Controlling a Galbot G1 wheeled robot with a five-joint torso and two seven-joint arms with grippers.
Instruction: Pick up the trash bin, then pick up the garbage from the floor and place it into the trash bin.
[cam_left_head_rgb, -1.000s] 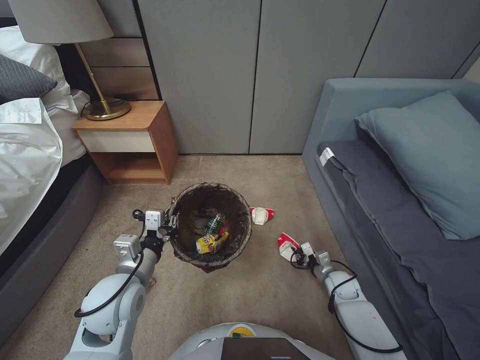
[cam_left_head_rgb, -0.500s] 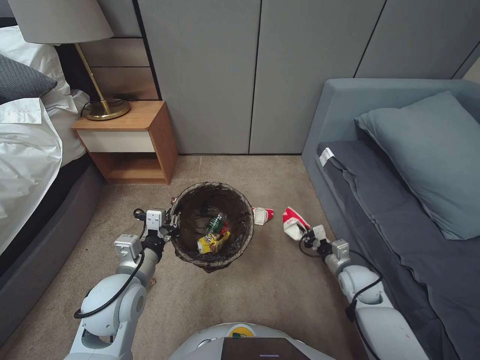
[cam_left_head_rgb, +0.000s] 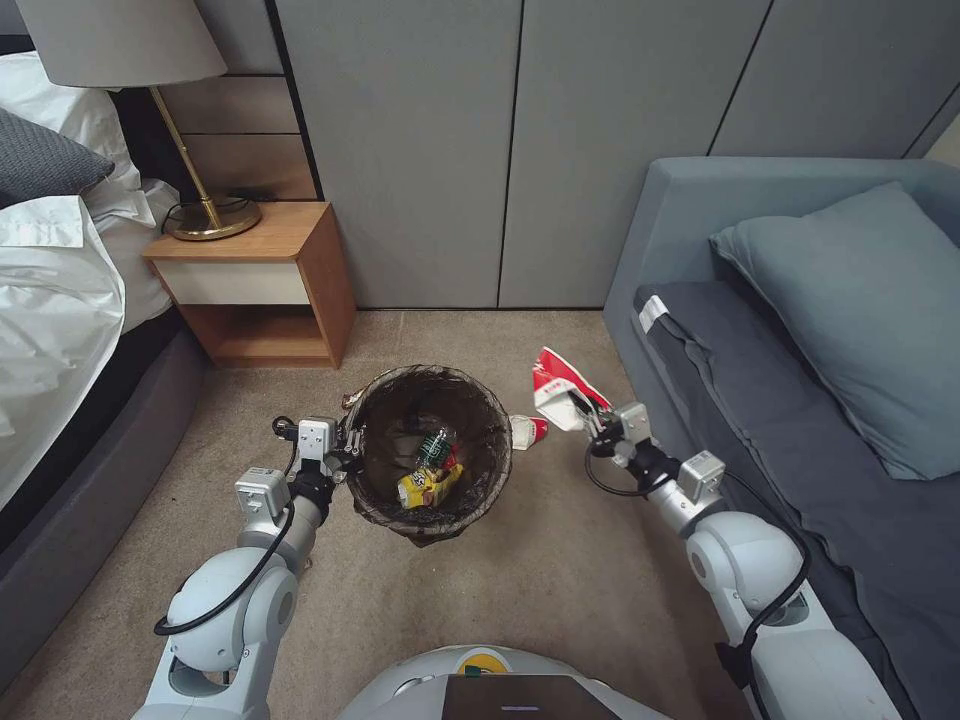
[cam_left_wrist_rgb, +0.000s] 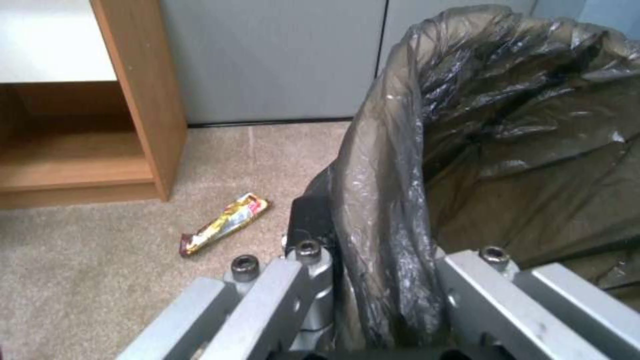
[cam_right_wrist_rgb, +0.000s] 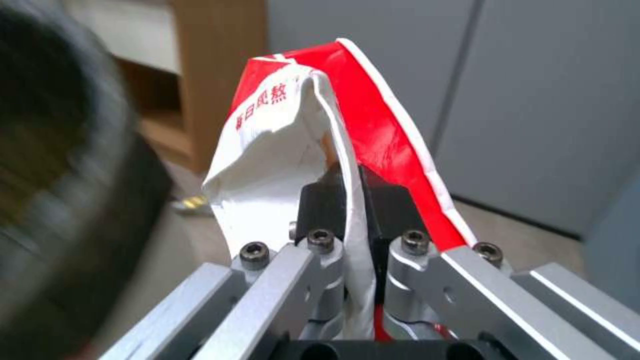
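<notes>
Item: crushed red-and-white cup (cam_left_head_rgb: 560, 385), pinched in right gripper (cam_left_head_rgb: 590, 418), aloft just right of trash bin (cam_left_head_rgb: 425, 452), whose left rim the left gripper (cam_left_head_rgb: 345, 455) clamps; bin mouth lies leftward.

The right gripper (cam_left_head_rgb: 585, 415) has lifted off the carpet, where it was low by the sofa a second ago, and has swung up and away from the robot. The crushed red-and-white cup (cam_left_head_rgb: 560, 385) pinched in it has left the floor and now hangs in the air, just right of the trash bin (cam_left_head_rgb: 428, 452). The right arm reaches farther forward than before.
</notes>
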